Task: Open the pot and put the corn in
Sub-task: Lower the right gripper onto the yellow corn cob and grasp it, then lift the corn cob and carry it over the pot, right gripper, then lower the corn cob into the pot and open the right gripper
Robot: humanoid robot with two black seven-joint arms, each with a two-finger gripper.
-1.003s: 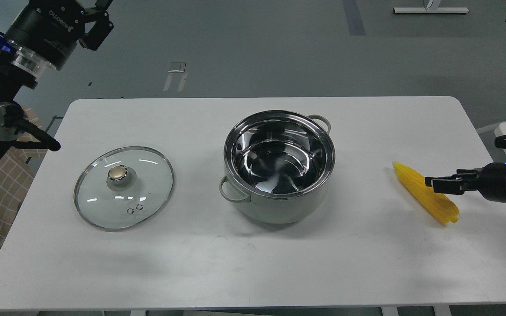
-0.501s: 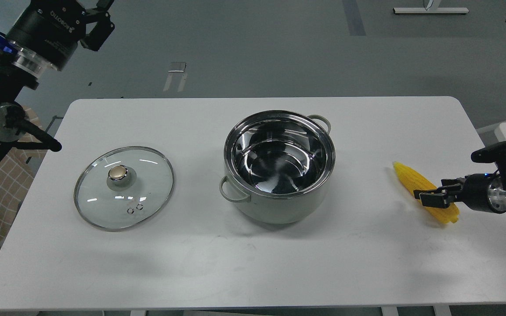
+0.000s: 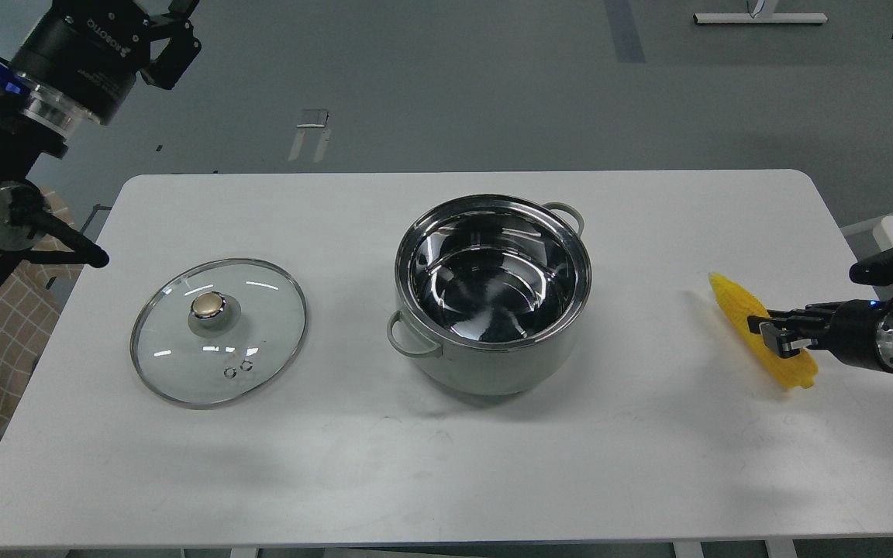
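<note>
corn (image 3: pixel 741 310): well right of pot (image 3: pixel 493 298), near table (image 3: pixel 446 465) right edge, right gripper (image 3: pixel 774 335) clamped on its middle | pot: open, empty, mid-table | lid (image 3: pixel 218 332): off, left of pot | left gripper (image 3: pixel 171 39): raised far left of pot, grip unclear | left to do: carry corn over, drop in | path: bare tabletop between

- White lettering "ROBOTIQ" runs along the black cylindrical body of the left hand (image 3: pixel 171 35), at the upper left; a smaller line of white print beside it is too fine to read.
- No other readable text, number or sign shows.
</note>
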